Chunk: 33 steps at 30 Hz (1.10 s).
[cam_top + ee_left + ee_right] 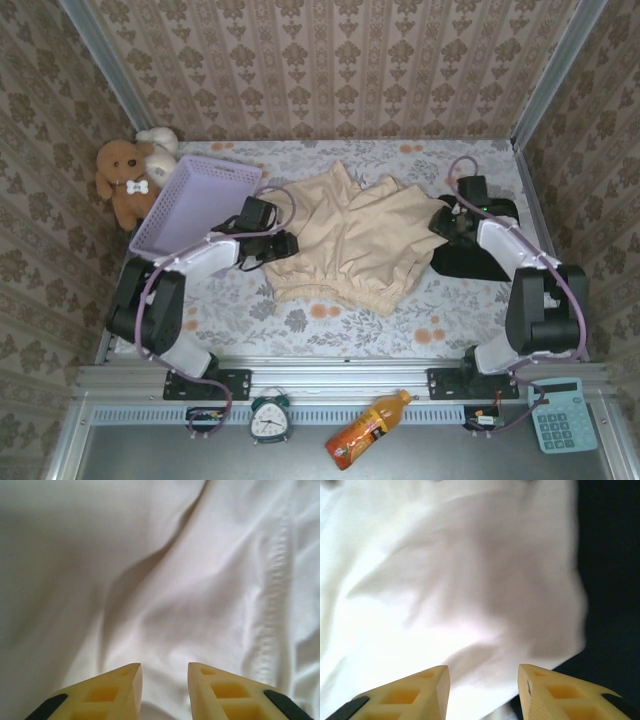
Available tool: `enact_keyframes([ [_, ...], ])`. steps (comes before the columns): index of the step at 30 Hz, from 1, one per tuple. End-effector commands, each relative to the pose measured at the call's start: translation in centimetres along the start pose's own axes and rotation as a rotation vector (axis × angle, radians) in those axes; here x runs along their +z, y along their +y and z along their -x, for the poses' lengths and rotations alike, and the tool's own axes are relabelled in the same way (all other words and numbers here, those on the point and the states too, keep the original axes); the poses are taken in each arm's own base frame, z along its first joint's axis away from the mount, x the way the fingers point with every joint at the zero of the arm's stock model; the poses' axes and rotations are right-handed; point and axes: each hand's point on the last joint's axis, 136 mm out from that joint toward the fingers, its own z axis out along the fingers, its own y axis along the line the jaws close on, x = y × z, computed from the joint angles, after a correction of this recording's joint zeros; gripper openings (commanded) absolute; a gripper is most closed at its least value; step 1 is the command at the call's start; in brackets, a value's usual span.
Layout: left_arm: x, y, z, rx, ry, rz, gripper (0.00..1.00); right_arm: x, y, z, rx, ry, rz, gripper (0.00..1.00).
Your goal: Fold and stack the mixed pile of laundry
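The soft, creased cream-beige cloth garment (pixel 350 245) with gathered hems lay spread; left claw (pixel 164 666) and right claw (pixel 482 667) stood parted, empty.

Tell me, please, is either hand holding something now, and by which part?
Nothing is held. The left hand and the right hand both stand open over the cream garment.

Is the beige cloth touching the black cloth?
Touching. In the right wrist view, the edge of the beige cloth lies right against the black cloth, with no table showing between them.
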Motion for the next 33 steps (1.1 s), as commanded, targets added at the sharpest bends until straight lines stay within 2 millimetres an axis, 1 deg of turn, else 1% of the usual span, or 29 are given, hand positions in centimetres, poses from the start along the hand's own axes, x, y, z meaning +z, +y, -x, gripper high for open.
enact_keyframes([
  [1, -0.4, 1.4, -2.6, 0.041, 0.07, 0.049, 0.22, 0.1, 4.0, -3.1, -0.045, 0.046, 0.089, 0.39],
  [3, 0.7, 2.0, -4.6, 0.027, 0.137, 0.044, 0.06, 1.7, 5.1, -4.7, -0.06, 0.085, 0.082, 0.38],
  [4, 1.2, 2.1, -5.5, 0.023, 0.164, 0.04, 0.0, 2.6, 5.6, -5.1, -0.064, 0.098, 0.075, 0.38],
  [7, 2.3, 1.3, -7.4, 0.039, 0.206, 0.03, 0.0, 5.2, 6.4, -5.6, -0.058, 0.123, 0.023, 0.42],
  [10, 2.7, 0.8, -8.8, 0.066, 0.24, 0.047, 0.0, 7.4, 6.9, -5.6, -0.048, 0.149, -0.024, 0.45],
  [12, 2.9, 0.5, -9.9, 0.061, 0.27, 0.041, 0.0, 9.0, 7.4, -5.6, -0.049, 0.17, -0.036, 0.47],
  [13, 3.2, 0.0, -10.7, 0.056, 0.292, 0.02, 0.0, 9.8, 7.9, -5.6, -0.045, 0.189, -0.034, 0.47],
  [15, 3.7, -1.5, -12.1, 0.043, 0.349, -0.041, 0.0, 11.6, 9.2, -5.6, -0.056, 0.216, -0.027, 0.47],
  [16, 4.1, -2.7, -12.8, 0.035, 0.381, -0.082, 0.0, 12.4, 10.4, -5.3, -0.074, 0.215, -0.014, 0.47],
  [17, 4.5, -4.3, -13.4, 0.029, 0.412, -0.133, 0.0, 13.4, 11.4, -4.9, -0.087, 0.223, -0.003, 0.47],
  [18, 4.7, -5.8, -13.8, 0.035, 0.438, -0.176, 0.0, 14.2, 12.2, -5.1, -0.095, 0.243, 0.008, 0.47],
  [19, 5.1, -7.3, -14.3, 0.048, 0.464, -0.202, 0.0, 15.2, 13.4, -4.9, -0.094, 0.268, 0.042, 0.48],
  [20, 5.5, -9.0, -14.5, 0.069, 0.482, -0.231, 0.0, 16.0, 14.8, -4.5, -0.098, 0.28, 0.08, 0.48],
  [21, 5.8, -10.5, -14.5, 0.088, 0.493, -0.254, 0.0, 16.3, 15.9, -3.9, -0.11, 0.28, 0.103, 0.49],
  [23, 6.6, -13.9, -14.5, 0.106, 0.512, -0.306, 0.01, 16.0, 18.5, -2.5, -0.169, 0.266, 0.172, 0.52],
  [24, 6.6, -15.7, -14.1, 0.109, 0.509, -0.347, 0.02, 15.5, 19.5, -1.8, -0.195, 0.255, 0.208, 0.53],
  [26, 6.3, -19.2, -13.1, 0.104, 0.487, -0.437, 0.12, 13.6, 20.8, -0.2, -0.249, 0.23, 0.259, 0.54],
  [27, 5.9, -20.3, -12.4, 0.113, 0.469, -0.464, 0.16, 12.7, 20.9, 0.5, -0.275, 0.215, 0.264, 0.54],
  [28, 5.3, -21.1, -11.4, 0.124, 0.445, -0.478, 0.24, 11.5, 20.7, 1.5, -0.297, 0.189, 0.258, 0.56],
  [29, 4.6, -21.7, -10.4, 0.14, 0.415, -0.485, 0.28, 10.1, 20.3, 2.3, -0.314, 0.162, 0.247, 0.58],
  [30, 3.9, -22.0, -9.5, 0.153, 0.386, -0.492, 0.32, 9.1, 19.6, 2.7, -0.321, 0.153, 0.233, 0.6],
  [31, 3.0, -22.2, -8.5, 0.166, 0.359, -0.498, 0.38, 7.8, 18.8, 3.3, -0.324, 0.128, 0.222, 0.6],
  [32, 2.5, -21.7, -7.0, 0.174, 0.303, -0.473, 0.41, 6.6, 18.1, 3.5, -0.32, 0.109, 0.206, 0.61],
  [33, 2.0, -21.2, -5.8, 0.178, 0.266, -0.467, 0.42, 5.8, 17.1, 3.6, -0.31, 0.097, 0.189, 0.61],
])
